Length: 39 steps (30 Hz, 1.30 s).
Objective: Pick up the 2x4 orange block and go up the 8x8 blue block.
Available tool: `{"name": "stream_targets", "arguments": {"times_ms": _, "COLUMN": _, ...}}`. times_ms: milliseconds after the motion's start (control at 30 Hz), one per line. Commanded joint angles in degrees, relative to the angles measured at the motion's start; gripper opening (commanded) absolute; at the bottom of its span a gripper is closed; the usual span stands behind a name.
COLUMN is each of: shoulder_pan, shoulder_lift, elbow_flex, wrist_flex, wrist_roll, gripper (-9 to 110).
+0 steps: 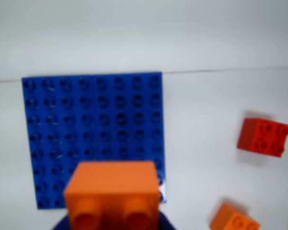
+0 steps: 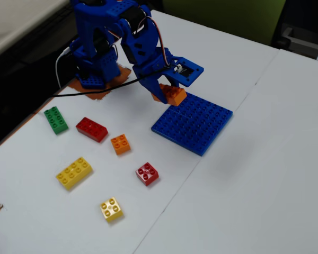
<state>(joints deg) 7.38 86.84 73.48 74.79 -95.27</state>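
The 2x4 orange block (image 1: 113, 191) fills the bottom of the wrist view, held end-on with two studs facing the camera. In the fixed view this orange block (image 2: 172, 94) hangs in my gripper (image 2: 168, 93), just above the far-left edge of the 8x8 blue block (image 2: 193, 122). The gripper is shut on it. In the wrist view the blue baseplate (image 1: 93, 129) lies flat beyond and under the brick, its studs bare. Only dark blue edges of the jaws show beside the brick at the frame bottom.
On the white table in the fixed view lie a green brick (image 2: 55, 119), a red 2x4 brick (image 2: 92, 129), a small orange brick (image 2: 120, 144), a yellow 2x4 brick (image 2: 74, 172), a small red brick (image 2: 147, 173) and a small yellow brick (image 2: 111, 209). The arm base (image 2: 98, 58) stands at the back left.
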Motion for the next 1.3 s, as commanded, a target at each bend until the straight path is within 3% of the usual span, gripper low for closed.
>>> {"name": "stream_targets", "arguments": {"times_ms": 0, "shoulder_pan": -1.32, "shoulder_lift": -2.81, "elbow_flex": -7.82, "wrist_flex": 3.16, "wrist_roll": 1.05, "gripper": 0}}
{"name": "stream_targets", "arguments": {"times_ms": 867, "shoulder_pan": -5.45, "shoulder_lift": -15.12, "elbow_flex": -16.79, "wrist_flex": 4.04, "wrist_roll": 10.63, "gripper": 0}}
{"name": "stream_targets", "arguments": {"times_ms": 1267, "shoulder_pan": -5.98, "shoulder_lift": -15.12, "elbow_flex": -16.61, "wrist_flex": 6.42, "wrist_roll": 10.20, "gripper": 0}}
